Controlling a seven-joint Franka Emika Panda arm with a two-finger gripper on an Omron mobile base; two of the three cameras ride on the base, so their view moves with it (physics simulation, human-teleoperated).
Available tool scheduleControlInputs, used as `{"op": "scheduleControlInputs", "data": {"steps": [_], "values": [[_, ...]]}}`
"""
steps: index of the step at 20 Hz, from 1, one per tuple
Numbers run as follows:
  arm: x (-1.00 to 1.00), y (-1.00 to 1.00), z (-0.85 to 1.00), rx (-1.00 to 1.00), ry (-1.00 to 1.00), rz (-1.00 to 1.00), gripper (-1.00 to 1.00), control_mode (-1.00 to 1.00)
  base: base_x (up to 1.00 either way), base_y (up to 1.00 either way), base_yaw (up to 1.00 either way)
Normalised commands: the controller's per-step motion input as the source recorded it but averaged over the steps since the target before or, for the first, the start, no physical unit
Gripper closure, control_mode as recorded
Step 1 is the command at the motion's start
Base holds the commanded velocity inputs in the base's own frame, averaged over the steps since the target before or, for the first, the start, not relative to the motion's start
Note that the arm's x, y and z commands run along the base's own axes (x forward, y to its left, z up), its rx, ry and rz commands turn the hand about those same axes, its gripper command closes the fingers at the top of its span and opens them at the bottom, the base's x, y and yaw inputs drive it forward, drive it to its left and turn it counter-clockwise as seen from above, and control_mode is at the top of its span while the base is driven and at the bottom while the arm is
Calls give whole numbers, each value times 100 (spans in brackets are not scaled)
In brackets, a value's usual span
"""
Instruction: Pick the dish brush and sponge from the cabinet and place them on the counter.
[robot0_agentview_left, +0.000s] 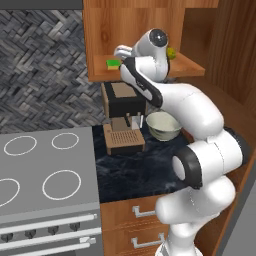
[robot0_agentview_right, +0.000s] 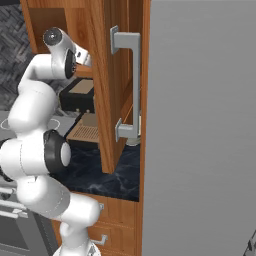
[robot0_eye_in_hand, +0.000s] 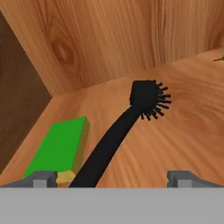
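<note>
Inside the wooden cabinet (robot0_eye_in_hand: 109, 39), the black dish brush (robot0_eye_in_hand: 120, 131) lies on the shelf, its bristled head pointing away from me. The green and yellow sponge (robot0_eye_in_hand: 59, 148) lies flat just left of the handle. My gripper (robot0_eye_in_hand: 116, 179) is open and hovers low over the near end of the brush handle. The handle passes between the fingertips (robot0_eye_in_hand: 43, 178), closer to the left one, and nothing is gripped. From the left base view the hand (robot0_agentview_left: 122, 52) reaches into the cabinet over the sponge (robot0_agentview_left: 113, 63). The black marbled counter (robot0_agentview_left: 142, 172) lies below.
A coffee machine (robot0_agentview_left: 122, 107) and a pale bowl (robot0_agentview_left: 163, 125) stand on the counter under the shelf. A yellow-green fruit (robot0_agentview_left: 171, 52) sits further right on the shelf. The open cabinet door (robot0_agentview_right: 107, 100) with its grey handle (robot0_agentview_right: 134, 85) stands right of the arm. The stovetop (robot0_agentview_left: 45, 170) is to the left.
</note>
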Motion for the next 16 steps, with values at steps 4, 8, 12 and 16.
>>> {"op": "scheduleControlInputs", "data": {"steps": [4,8,12,16], "values": [[59,18,-11,-4,2,1,-100,-100,0,0,0],[52,18,-27,-7,4,0,-100,-100,0,0,0],[50,14,-29,-11,6,0,-100,-100,0,0,0],[46,11,-27,-12,6,0,-100,-100,0,0,0]]}}
